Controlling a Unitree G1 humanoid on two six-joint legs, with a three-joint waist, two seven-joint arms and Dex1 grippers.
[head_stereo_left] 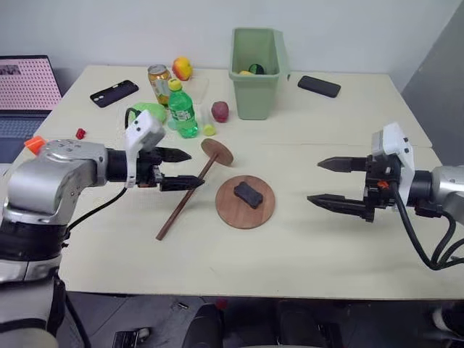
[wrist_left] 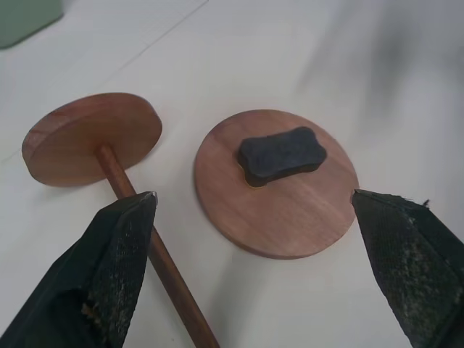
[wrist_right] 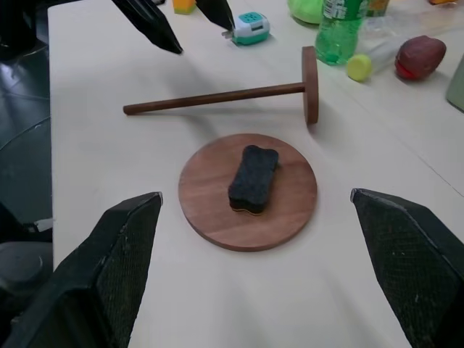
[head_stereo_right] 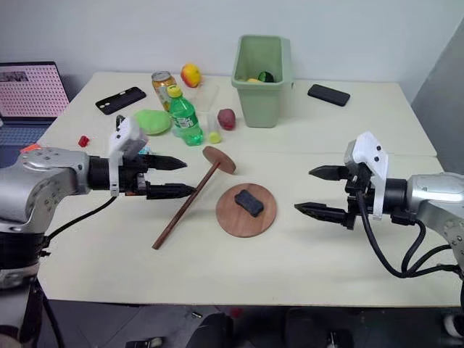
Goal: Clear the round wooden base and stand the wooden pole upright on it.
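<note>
A pale surface (head_stereo_left: 304,239) carries the parts, both tools spread wide and empty.
The wooden pole (head_stereo_left: 185,204), judged light, stiff and smooth, is best taken mid-rod; it lies just under the left tool (head_stereo_left: 176,168). The round wooden base (head_stereo_left: 245,201), bearing a dark block (head_stereo_left: 248,193), lies between it and the right tool (head_stereo_left: 328,183).

Round wooden base (head_stereo_left: 245,202): reddish-brown, visible wood grain. Block (head_stereo_left: 248,193) lying on it: black top, thin yellow underside edge. Wooden pole (head_stereo_left: 183,205): dark brown rod; its end disc, beside the left gripper's (head_stereo_left: 183,169) fingers, reddish-brown. Both grippers: black fingers, white housings; right gripper (head_stereo_left: 325,181) shows an orange spot. Table (head_stereo_left: 312,246): pale cream. Bin (head_stereo_left: 257,61): pale green. Bottle (head_stereo_left: 182,110): green, yellow cap. Can (head_stereo_left: 158,81): orange-gold. Two phones (head_stereo_left: 114,93): black. Laptop screen (head_stereo_left: 26,81): pink dotted pattern.
</note>
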